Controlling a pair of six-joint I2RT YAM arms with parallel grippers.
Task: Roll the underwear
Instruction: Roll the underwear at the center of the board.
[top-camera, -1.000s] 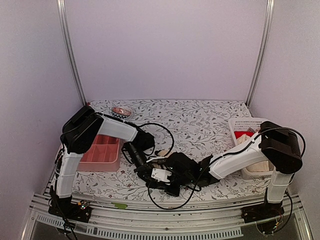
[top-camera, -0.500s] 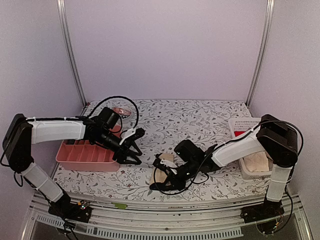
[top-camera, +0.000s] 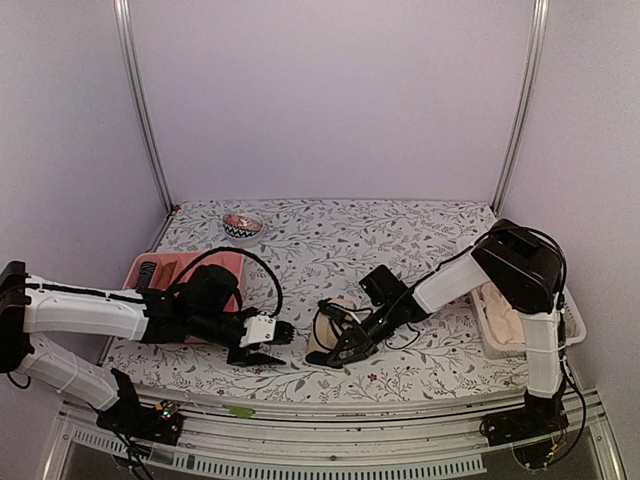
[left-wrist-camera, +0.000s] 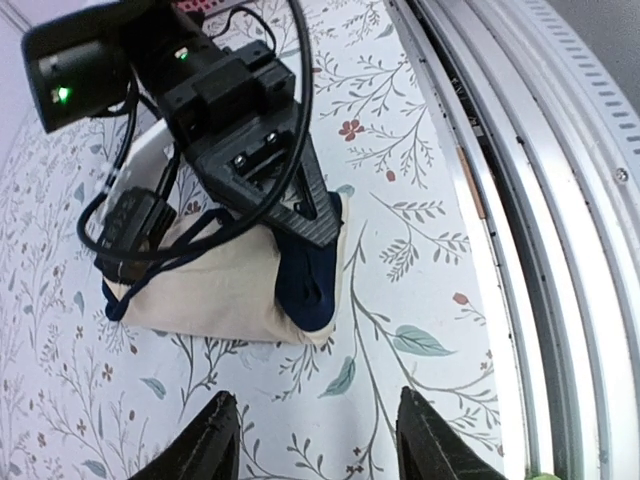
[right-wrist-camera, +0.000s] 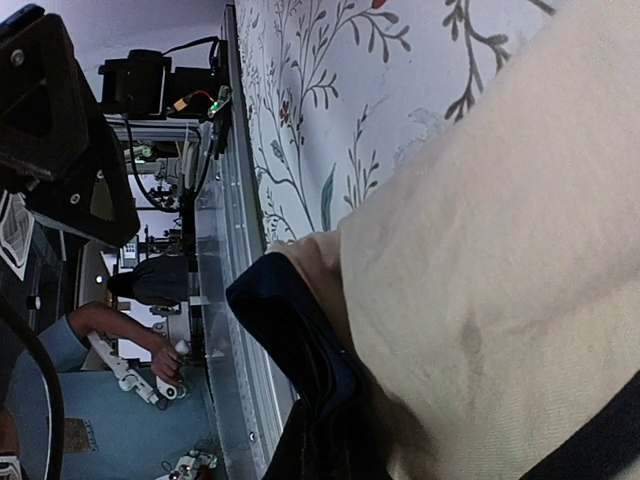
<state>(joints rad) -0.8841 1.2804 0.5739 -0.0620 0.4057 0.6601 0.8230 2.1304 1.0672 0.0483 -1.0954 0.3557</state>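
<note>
Two sets of fingers are showing. The right fingers (left-wrist-camera: 300, 200) are clenching on the dark-trimmed fold of the underwear (left-wrist-camera: 210, 290). The left fingers (left-wrist-camera: 215, 445) are standing apart, released, holding nothing and hovering near the garment without touching it.

The underwear is lying as a partly folded beige wad on the surface (top-camera: 400, 240), toward the near edge, between the two arms.

Risks, as judged:
- The pinch is sitting on the trim only. A pull could drag the whole wad flat instead of turning it into a roll.
- Nothing is pinning the free end, so the fold may be springing open.
- A black cable (left-wrist-camera: 130, 215) is draping over the cloth and could snag it.
- The metal rail (left-wrist-camera: 540, 200) is running just beside the wad, so a slide that way could be carrying it off the floral cover.

A pink tray (top-camera: 215, 262) is lying behind the left arm, and a small bowl (top-camera: 243, 226) is sitting at the back. Cream cloth (top-camera: 497, 322) is lying far right. Pale lilac walls are enclosing the bay.
</note>
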